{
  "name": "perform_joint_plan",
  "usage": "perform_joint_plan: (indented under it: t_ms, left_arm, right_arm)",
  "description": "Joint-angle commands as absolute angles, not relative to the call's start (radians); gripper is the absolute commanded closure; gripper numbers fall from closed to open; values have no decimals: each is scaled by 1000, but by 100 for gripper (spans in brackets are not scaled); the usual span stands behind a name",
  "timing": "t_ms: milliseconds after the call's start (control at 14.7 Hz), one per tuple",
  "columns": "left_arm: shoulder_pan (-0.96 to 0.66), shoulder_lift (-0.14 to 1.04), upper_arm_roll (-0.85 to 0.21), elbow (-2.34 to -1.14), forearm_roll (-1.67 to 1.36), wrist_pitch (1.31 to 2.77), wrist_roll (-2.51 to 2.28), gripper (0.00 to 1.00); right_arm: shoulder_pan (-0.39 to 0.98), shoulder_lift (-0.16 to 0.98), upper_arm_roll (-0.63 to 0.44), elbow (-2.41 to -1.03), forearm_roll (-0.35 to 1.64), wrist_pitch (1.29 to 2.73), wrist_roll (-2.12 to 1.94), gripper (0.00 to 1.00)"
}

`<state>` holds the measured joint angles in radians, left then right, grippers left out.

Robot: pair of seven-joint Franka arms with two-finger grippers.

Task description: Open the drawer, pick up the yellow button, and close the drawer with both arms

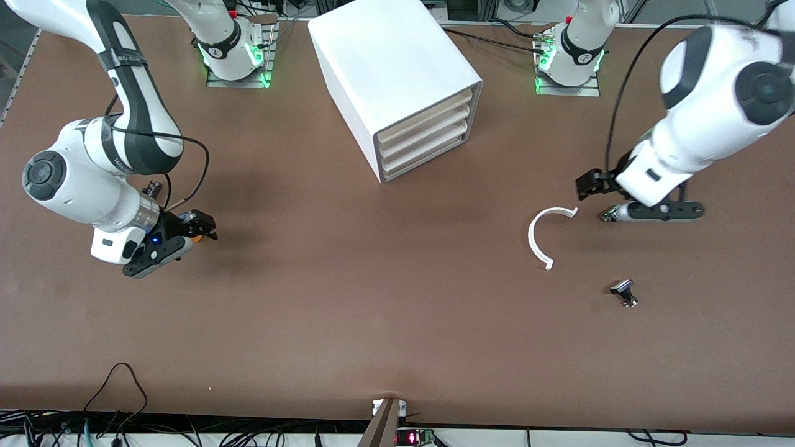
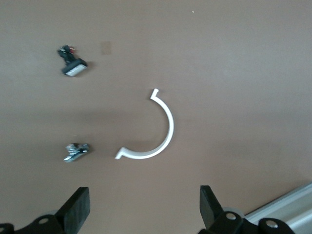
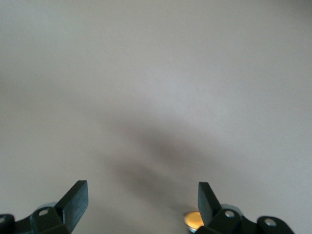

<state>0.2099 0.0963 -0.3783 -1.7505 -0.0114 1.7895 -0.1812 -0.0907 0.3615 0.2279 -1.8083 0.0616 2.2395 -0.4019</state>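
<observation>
The white cabinet stands at the robots' side of the table, and its top drawer sits flush with the two below it. The button's orange cap shows on the table at the right arm's end, just by my right gripper. In the right wrist view the gripper is open and empty, and the cap lies beside one finger. My left gripper is open and empty, high over the table at the left arm's end, also shown in the left wrist view.
A white C-shaped ring lies by the left gripper, also in the left wrist view. Small black-and-silver parts lie near it. Another small dark part lies by the right arm.
</observation>
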Motion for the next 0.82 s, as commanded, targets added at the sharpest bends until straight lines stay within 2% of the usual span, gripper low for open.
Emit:
perform_joint_plan:
  t_ms: [0,205,409,614,750]
  left_arm:
    - [213,57,-344,-1700,11,1704,-79,1]
    - [212,34,-319,-1701,26,1703,-34,1]
    - [195,12,-304,-1709,67,1701,-34,1]
    - [118,-3,-217,-1709,67,1681,-34,1]
    - [82,-12,-155,-1706,66,1675,-31,1]
  right_arm:
    - [-54,350,262,-1773,78,2220,-260,0]
    - [-3,318,261,-1764,61,2198,-39,0]
    - [-3,250,200,-1753,55,2070,-1,0]
    - [-3,200,114,-1730,17,1984,-8,0]
    - [-3,175,84,-1669,11,1863,-5,0]
